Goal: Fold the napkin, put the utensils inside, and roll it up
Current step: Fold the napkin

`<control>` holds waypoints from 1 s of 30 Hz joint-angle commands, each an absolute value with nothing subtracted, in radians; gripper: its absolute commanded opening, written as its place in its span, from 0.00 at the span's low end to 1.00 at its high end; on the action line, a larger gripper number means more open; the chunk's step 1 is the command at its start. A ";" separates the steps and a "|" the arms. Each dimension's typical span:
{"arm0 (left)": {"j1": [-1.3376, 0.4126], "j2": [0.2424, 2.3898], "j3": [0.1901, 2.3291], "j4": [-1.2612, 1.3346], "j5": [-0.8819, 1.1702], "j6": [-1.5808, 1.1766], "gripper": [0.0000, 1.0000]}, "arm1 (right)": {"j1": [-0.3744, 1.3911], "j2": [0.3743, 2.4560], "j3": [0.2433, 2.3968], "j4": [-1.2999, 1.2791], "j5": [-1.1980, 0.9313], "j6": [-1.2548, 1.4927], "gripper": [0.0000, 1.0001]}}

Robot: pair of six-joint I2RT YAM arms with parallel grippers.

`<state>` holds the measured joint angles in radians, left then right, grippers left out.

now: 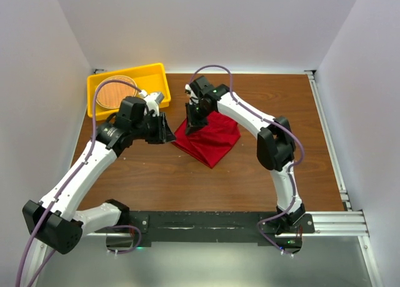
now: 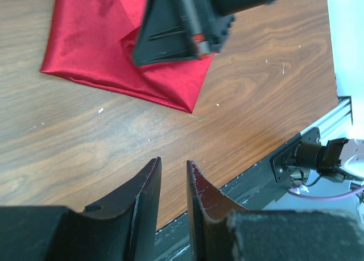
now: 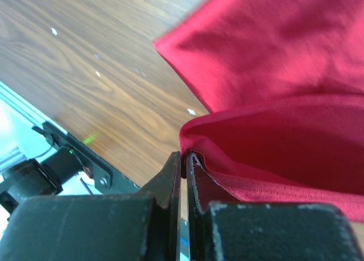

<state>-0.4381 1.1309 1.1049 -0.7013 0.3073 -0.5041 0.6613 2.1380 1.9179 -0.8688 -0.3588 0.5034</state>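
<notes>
Your right gripper point(image 3: 183, 156) is pressing its fingers together on a raised fold of the bright red soft cloth napkin point(image 3: 267, 67), pinching the hem at the cloth's 10 o'clock corner. Judging by that hold, you are gripping a corner because a corner is what carries one layer over another for the fold.

Your left gripper point(image 2: 173, 161) is hanging just off the napkin's 9 o'clock side with its fingers partly spread and nothing between them. It is probably waiting there to pin the cloth or take a second corner.

The napkin itself is lying near the middle of the table, already doubled in places, with creased layers showing. The gold fork is not showing in any view, so you are working cloth only at this step.

Everything is sitting on a brown wood-grain tabletop point(image 1: 187, 181) flecked with small pale specks. A yellow plastic tray point(image 1: 153, 80) is occupying the 10 o'clock corner and holding a round woven orange-brown mat point(image 1: 115, 92). Plain white walls point(image 1: 206, 24) are enclosing three sides, and a metal rail point(image 1: 328, 143) is running along the 3 o'clock edge.
</notes>
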 commanded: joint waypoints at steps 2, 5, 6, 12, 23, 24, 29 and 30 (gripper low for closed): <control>-0.420 1.103 1.149 -0.739 0.296 -0.500 0.29 | 0.678 2.194 2.057 -0.881 -0.413 0.491 0.00; -0.416 1.104 1.149 -0.742 0.295 -0.496 0.29 | 0.686 2.218 2.081 -0.870 -0.429 0.498 0.00; -0.413 1.104 1.149 -0.741 0.295 -0.495 0.29 | 0.686 2.224 2.086 -0.865 -0.430 0.500 0.00; -0.411 1.120 1.150 -0.732 0.305 -0.492 0.29 | 0.690 2.276 2.123 -0.845 -0.439 0.511 0.00; -0.411 1.118 1.158 -0.745 0.299 -0.482 0.29 | 0.692 2.352 2.164 -0.821 -0.453 0.526 0.00; -0.410 1.118 1.160 -0.746 0.298 -0.482 0.29 | 0.693 2.355 2.164 -0.819 -0.453 0.526 0.00; -0.408 1.114 1.154 -0.750 0.287 -0.482 0.29 | 0.701 2.384 2.177 -0.805 -0.469 0.534 0.05; -0.407 1.112 1.151 -0.749 0.284 -0.485 0.29 | 0.704 2.388 2.181 -0.799 -0.477 0.535 0.07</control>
<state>-0.4191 1.1217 1.1114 -0.7467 0.2974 -0.5011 0.6880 2.3795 2.1193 -0.8368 -0.4263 0.5194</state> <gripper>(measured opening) 0.289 0.049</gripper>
